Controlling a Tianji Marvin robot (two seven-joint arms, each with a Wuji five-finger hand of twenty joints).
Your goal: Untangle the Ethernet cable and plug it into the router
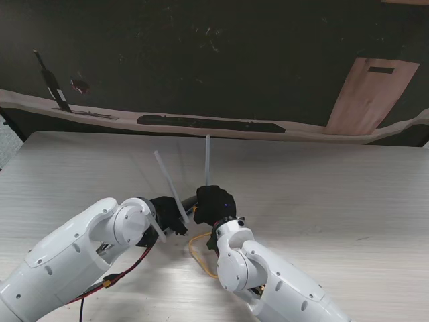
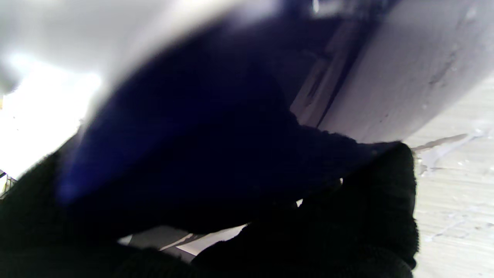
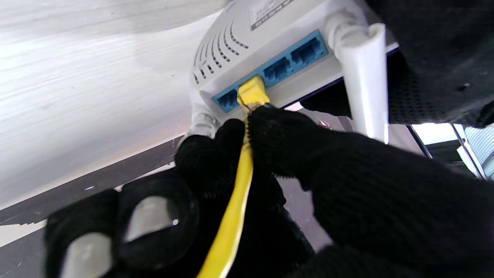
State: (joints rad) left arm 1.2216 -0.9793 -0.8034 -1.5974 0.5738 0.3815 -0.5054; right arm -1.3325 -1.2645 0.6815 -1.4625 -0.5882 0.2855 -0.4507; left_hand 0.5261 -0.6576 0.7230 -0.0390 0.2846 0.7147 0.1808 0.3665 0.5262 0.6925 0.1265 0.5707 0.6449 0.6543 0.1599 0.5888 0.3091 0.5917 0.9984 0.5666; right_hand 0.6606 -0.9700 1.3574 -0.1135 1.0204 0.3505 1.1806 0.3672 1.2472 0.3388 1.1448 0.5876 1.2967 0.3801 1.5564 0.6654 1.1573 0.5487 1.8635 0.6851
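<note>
In the right wrist view the white router [image 3: 247,42] shows a row of blue ports, and the yellow Ethernet plug [image 3: 252,92] sits in one of them. My right hand [image 3: 308,154] is shut on the yellow cable [image 3: 235,208] just behind the plug. My left hand [image 3: 444,58] clasps the router's other side. In the stand view both gloved hands meet mid-table: left hand [image 1: 171,213], right hand [image 1: 214,203]. They hide the router's body; only its antennas [image 1: 207,159] stick up. A loop of yellow cable [image 1: 196,251] lies nearer to me. The left wrist view is mostly dark glove [image 2: 347,216].
A wooden plank [image 1: 372,94] leans at the back right, and a long black strip [image 1: 208,123] lies along the table's far edge. A red wire [image 1: 127,272] runs along my left forearm. The pale wood-grain table [image 1: 348,201] stretches out to both sides.
</note>
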